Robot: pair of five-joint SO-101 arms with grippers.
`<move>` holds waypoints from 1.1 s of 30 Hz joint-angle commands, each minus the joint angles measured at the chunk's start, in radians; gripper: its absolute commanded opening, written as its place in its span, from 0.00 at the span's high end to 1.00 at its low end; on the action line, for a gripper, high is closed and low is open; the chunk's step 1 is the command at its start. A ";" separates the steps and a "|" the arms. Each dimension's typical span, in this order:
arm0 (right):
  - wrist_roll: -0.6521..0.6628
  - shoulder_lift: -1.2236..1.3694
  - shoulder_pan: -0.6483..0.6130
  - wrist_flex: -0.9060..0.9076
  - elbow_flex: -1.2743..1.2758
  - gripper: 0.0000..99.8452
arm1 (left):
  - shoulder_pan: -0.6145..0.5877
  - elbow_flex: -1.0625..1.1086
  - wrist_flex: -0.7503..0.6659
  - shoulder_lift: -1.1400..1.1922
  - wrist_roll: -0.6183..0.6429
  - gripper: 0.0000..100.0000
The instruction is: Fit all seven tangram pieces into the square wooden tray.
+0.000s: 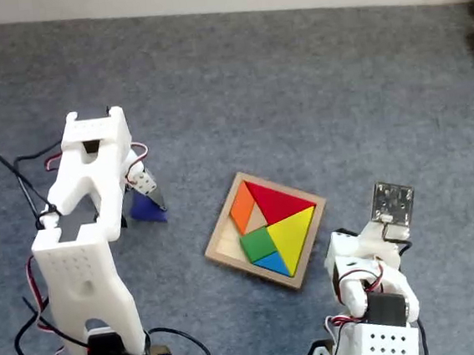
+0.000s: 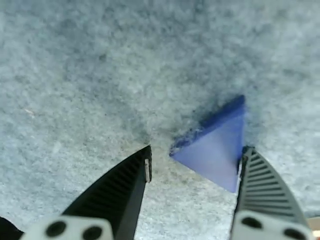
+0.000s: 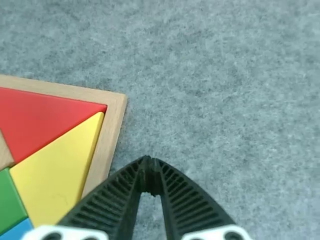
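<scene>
Up close, the left gripper [image 2: 196, 154] is wide open — the blue triangle [image 2: 220, 142] lies on the grey carpet [image 2: 100, 75] between its jaws. From above, the wooden tray [image 1: 223, 244] sits well apart. The right gripper [image 3: 148, 167] is pinched shut — just beside the tray's corner.
</scene>
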 commanded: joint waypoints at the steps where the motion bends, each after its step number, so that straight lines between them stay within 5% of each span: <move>1: -0.002 -0.005 0.010 0.005 0.099 1.00 | 0.050 0.001 -0.035 0.036 0.009 0.71; 9: -0.002 -0.005 0.010 0.005 0.099 1.00 | 0.093 0.001 -0.035 0.048 0.009 0.71; 17: -0.002 -0.005 0.012 0.005 0.099 1.00 | 0.119 0.001 -0.041 0.048 0.003 0.85; 33: -0.002 -0.005 0.012 0.005 0.099 1.00 | 0.131 -0.039 0.025 -0.058 0.002 0.85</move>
